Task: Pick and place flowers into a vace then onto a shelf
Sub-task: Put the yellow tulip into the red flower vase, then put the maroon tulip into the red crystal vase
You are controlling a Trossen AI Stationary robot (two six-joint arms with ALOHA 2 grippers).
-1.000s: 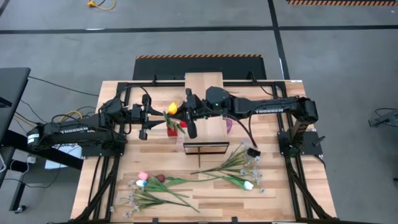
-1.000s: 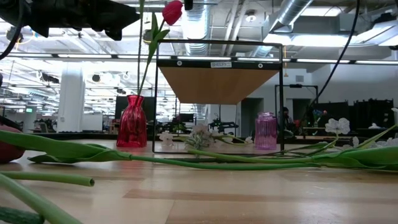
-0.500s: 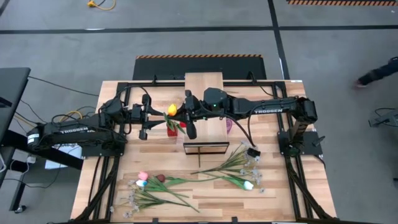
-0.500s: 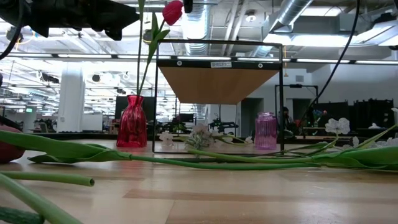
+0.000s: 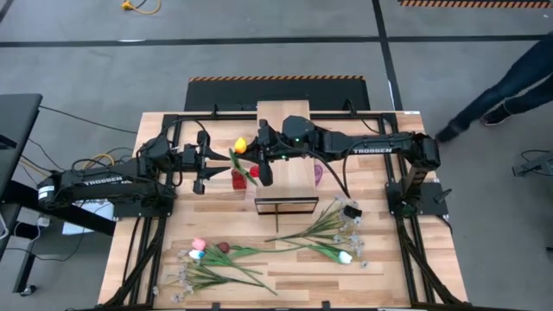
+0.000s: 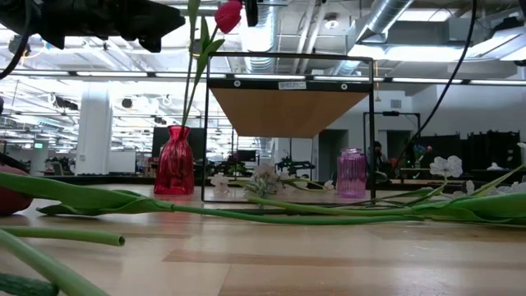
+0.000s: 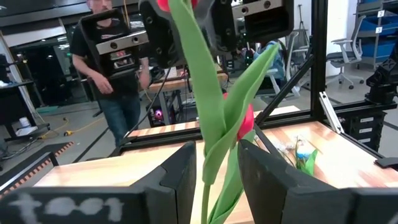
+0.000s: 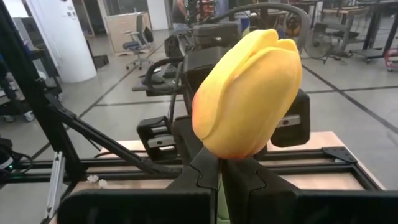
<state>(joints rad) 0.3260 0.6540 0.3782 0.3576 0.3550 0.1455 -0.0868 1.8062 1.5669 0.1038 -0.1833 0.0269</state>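
1. My left hand [image 5: 210,163] hangs above the back part of the surface [image 5: 415,268], fingers [image 7: 180,180] partly open and empty, just short of a green tulip stem [image 7: 208,124]; in the left wrist view the stem and a leaf run up just beyond the two fingers.
2. Just beyond that hand's fingertips stands the red vase [image 5: 238,180], which I also see in the low view [image 6: 174,161] with the stem rising out of its neck. A red tulip [image 5: 254,173] shows right beside the vase in the overhead view, and the low view shows a red bloom [image 6: 228,16] high above it.
3. My right hand [image 5: 262,154] sits facing the left one, the two nearly meeting over the vase. It is fully closed on the stem of a yellow tulip [image 8: 247,93], whose bloom fills its wrist view just past the fingers [image 8: 199,174]. From above, that yellow bloom [image 5: 240,145] lies between the two hands.
4. Under the right arm is the shelf [image 5: 285,117], with a pink vase [image 6: 351,173] on the surface just beyond it, behind the right hand.
5. The remaining flowers [image 5: 324,238] lie loose on the front of the surface, well away from both hands, with more tulips [image 5: 207,250] in front of the left arm.
6. A person [image 5: 510,82] walks on the floor past the right arm.
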